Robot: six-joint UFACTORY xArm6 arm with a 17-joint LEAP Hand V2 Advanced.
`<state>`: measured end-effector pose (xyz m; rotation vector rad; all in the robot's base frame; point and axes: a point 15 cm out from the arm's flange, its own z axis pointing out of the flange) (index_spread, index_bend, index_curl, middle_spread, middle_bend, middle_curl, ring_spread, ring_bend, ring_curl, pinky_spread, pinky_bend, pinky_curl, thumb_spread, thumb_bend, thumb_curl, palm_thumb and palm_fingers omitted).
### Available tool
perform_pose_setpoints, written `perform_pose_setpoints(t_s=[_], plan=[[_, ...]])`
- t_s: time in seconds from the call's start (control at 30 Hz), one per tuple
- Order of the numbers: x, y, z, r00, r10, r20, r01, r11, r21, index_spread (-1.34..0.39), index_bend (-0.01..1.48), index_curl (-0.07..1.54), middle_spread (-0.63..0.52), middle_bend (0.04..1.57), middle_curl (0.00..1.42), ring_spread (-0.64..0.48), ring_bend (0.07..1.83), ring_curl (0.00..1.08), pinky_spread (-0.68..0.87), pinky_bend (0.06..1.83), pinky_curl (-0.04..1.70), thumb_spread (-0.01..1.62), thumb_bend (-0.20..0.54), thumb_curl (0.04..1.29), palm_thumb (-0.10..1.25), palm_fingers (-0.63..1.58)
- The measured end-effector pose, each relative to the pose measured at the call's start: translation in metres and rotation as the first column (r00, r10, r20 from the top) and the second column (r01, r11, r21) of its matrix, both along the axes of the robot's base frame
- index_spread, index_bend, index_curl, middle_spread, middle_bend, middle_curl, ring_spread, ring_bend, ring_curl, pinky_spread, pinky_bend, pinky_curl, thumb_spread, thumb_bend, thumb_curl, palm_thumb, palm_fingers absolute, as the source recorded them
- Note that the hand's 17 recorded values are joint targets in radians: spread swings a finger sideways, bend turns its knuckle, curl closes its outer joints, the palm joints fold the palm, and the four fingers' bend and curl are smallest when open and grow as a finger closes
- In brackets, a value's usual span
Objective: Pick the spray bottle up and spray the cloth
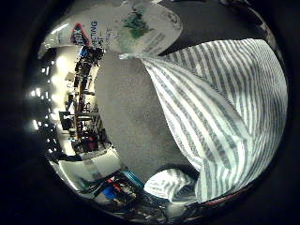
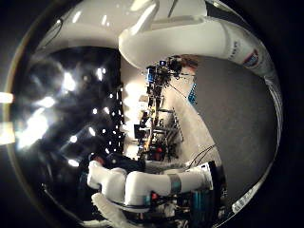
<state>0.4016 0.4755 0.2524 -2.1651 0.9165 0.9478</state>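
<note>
the hand (image 2: 142, 187) is showing only as white finger segments lying close together at the edge of the thumb side palm view, and whether the fingers are curling or resting straight cannot be told from these views. the spray bottle is sitting in the hand in both views. the spray bottle (image 1: 136, 26), a white-labelled body with green and blue graphics, is appearing at the rim of the little finger side palm view, close to the palm and held up above the grey carpet-like surface (image 1: 126, 117). the cloth (image 1: 220, 112), white with grey stripes, is lying spread on that surface, and one corner of it is reaching up toward the bottle. a folded part of the cloth is bunching near its far end. the white robot arm (image 2: 190, 33) is curving across the thumb side view.
</note>
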Motion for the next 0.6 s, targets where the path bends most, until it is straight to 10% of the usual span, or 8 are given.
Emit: perform_pose_setpoints(t_s=[0.6], plan=[[0.04,-0.053,0.06,0.99,-0.097,0.105,0.095,0.995,0.026,-0.2,0.13,0.16,0.22,0.16,0.21,0.36,0.3,0.23,0.6,0.92,0.23,0.7,-0.041,0.36,0.06,-0.12]])
